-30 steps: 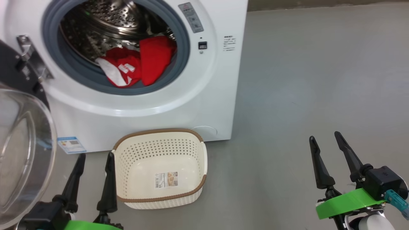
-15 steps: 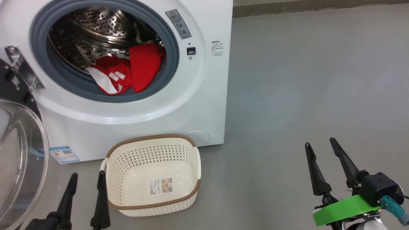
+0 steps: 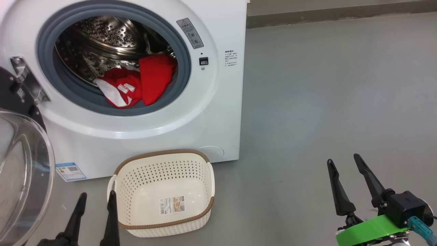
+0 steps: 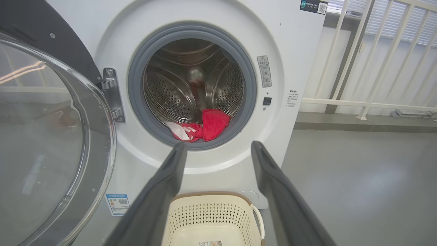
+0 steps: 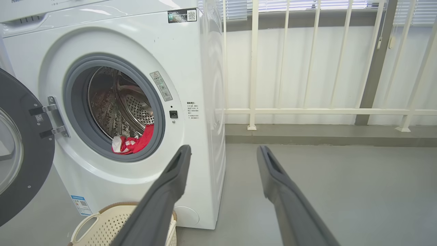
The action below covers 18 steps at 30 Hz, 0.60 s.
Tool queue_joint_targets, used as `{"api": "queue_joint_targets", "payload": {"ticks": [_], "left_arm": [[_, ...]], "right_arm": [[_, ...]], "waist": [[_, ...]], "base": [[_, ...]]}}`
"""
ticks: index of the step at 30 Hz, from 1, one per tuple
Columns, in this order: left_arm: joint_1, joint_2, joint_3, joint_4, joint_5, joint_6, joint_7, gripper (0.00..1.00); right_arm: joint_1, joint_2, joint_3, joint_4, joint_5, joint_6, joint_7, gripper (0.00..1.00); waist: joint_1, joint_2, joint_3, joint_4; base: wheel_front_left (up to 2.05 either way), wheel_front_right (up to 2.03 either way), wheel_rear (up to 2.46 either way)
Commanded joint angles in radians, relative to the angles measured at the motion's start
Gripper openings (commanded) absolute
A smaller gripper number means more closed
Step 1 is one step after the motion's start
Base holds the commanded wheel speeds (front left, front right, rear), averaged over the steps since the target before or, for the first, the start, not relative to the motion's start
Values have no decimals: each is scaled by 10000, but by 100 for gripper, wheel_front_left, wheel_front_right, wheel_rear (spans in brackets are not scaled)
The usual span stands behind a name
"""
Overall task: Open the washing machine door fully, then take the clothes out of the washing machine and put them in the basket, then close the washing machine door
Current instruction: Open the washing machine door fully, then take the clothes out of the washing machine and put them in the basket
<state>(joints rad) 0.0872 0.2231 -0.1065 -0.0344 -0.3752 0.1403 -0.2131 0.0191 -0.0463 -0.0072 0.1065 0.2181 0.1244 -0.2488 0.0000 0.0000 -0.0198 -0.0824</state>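
The white washing machine (image 3: 218, 102) stands open, its door (image 3: 20, 171) swung out to the left with the clear glass bowl facing me. Red clothes (image 3: 136, 83) with white parts lie at the drum's front lip, also seen as clothes (image 4: 201, 125) and clothes (image 5: 135, 143). The cream basket (image 3: 201, 177) sits empty on the floor below the opening. My left gripper (image 3: 97, 201) is open, low beside the basket's left rim. My right gripper (image 3: 343, 162) is open over bare floor at the lower right, far from the machine.
Grey floor (image 3: 324, 95) stretches to the right of the machine. A white railing (image 5: 307, 111) and a low kerb run behind it. The open door (image 4: 44, 136) takes up the space left of the basket.
The whole head view has shifted, so the camera moved: machine and basket sit lower and further left. The left gripper shows lower in the picture. Clothes and basket are unmoved.
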Motion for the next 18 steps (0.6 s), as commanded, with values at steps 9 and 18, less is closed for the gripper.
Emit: {"api": "queue_joint_targets", "payload": {"ticks": [9, 18], "left_arm": [[-228, 242, 256, -120, 230, 149, -51, 100], [-298, 249, 232, -194, 97, 168, 45, 100]], "right_arm": [[-82, -39, 189, -204, -29, 63, -128, 100], [-129, -39, 216, -144, 10, 63, -129, 100]], "waist": [[0, 0, -101, 118], [0, 0, -115, 152]], "base": [[4, -4, 0], [94, -94, 0]]}}
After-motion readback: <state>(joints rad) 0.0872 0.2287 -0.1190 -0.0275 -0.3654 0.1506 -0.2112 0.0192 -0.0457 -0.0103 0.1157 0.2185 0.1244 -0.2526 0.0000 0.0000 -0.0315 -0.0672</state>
